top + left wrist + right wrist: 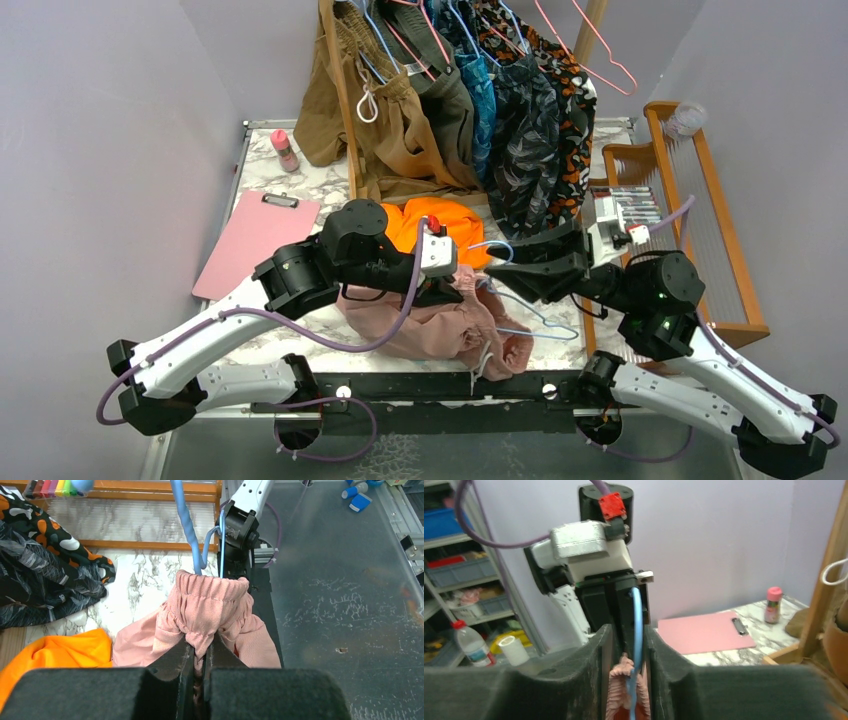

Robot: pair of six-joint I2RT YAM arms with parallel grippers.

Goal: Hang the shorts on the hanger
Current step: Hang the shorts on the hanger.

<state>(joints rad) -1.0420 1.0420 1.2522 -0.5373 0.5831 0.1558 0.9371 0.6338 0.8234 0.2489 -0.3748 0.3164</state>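
A: Low centre of the left wrist view, the left gripper [200, 652] pinches the shorts [207, 600] by the waistband.
B: Past it, upper centre, the hanger [184, 520] runs down to the waistband's top edge.
A: Farther back, the right gripper [628, 645] stands spread around the wire.
B: With no grip there, the hanger may tip or slide out, and the shorts could drop off.

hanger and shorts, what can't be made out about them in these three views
- Left wrist: the hanger is cut off by the top edge, and its wire vanishes at the waistband of the shorts.
- Top external: the left arm's wrist covers where the left gripper pinches the shorts.
- Right wrist: the fingers of the right gripper leave only a strip of shorts showing, cut by the bottom edge.
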